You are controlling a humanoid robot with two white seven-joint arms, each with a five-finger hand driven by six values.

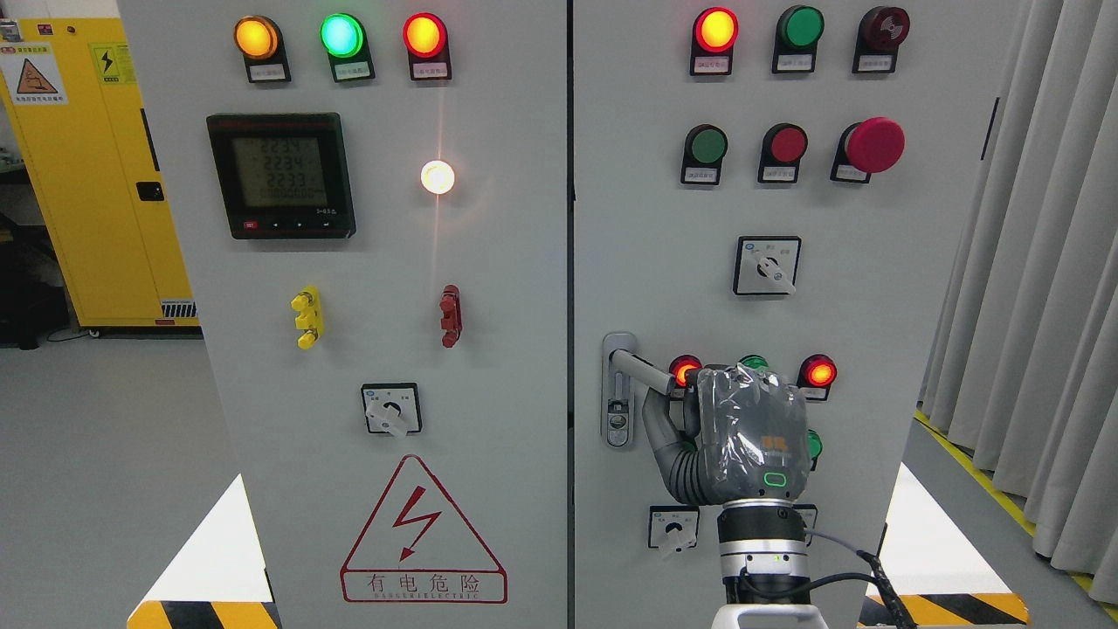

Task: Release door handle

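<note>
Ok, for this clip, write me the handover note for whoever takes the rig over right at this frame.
Right hand: raised at the right cabinet door, fingers curled around the door handle, which is swung out from its lock plate.
Left hand: out of view.
Done: the handle is gripped and lifted out of its plate.
Left: open the fingers and draw the hand back off the handle. Mind the lit indicator lamps right behind the hand.

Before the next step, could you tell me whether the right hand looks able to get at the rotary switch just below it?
Probably yes: the right hand is shut on the door handle, but the rotary switch sits uncovered beside its wrist.
</note>
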